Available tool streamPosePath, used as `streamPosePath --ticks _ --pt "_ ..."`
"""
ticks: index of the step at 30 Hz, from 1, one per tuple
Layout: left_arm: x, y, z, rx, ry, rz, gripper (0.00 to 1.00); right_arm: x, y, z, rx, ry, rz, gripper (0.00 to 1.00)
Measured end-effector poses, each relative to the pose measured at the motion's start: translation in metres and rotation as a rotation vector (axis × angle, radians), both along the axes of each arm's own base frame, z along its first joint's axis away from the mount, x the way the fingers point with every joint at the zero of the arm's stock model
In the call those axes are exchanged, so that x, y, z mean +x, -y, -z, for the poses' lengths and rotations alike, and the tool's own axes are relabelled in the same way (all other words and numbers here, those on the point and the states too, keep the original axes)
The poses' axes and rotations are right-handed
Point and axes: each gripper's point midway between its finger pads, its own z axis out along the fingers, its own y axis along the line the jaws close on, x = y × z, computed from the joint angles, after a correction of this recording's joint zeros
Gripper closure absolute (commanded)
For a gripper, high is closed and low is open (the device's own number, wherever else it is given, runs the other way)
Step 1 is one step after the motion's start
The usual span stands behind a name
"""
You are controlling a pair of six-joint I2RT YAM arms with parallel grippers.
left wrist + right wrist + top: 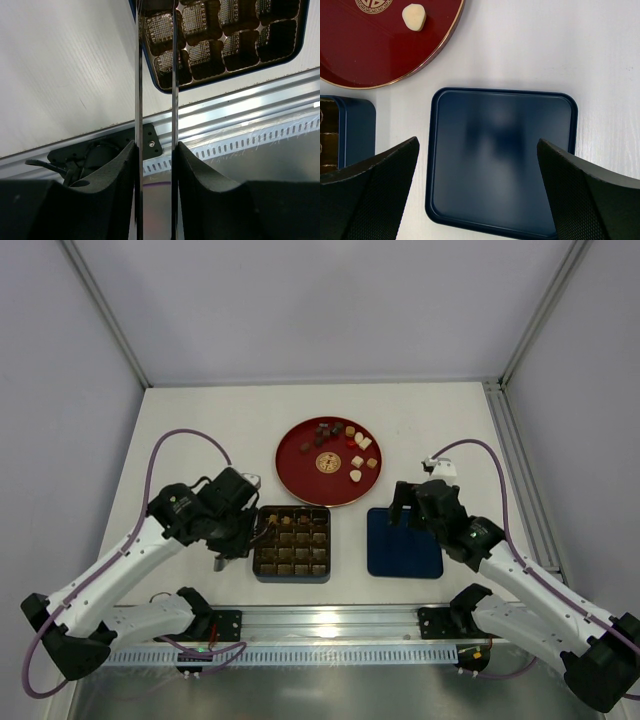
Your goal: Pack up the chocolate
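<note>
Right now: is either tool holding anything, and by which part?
Left tool pinches metal tweezers across their arms, near the rear end. Right tool: open, empty.

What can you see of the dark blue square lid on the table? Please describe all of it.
The dark blue square lid has rounded corners and a low raised rim; it looks like smooth metal with a soft sheen. It lies flat on the white table, hollow side up and empty, apart from the compartmented blue chocolate box on its left and just below the round red plate. The open right claw hangs over it; nothing visibly touches it.
</note>
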Motion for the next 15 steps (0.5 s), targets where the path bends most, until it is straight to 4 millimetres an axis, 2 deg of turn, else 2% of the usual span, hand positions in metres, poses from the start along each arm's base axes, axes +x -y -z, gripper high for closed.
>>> streamPosePath --ticks 15 --pt "0.0022 0.0019 -0.0018 0.001 0.000 0.000 0.62 0.0006 -0.0005 -0.0016 0.003 0.003 0.000 0.00"
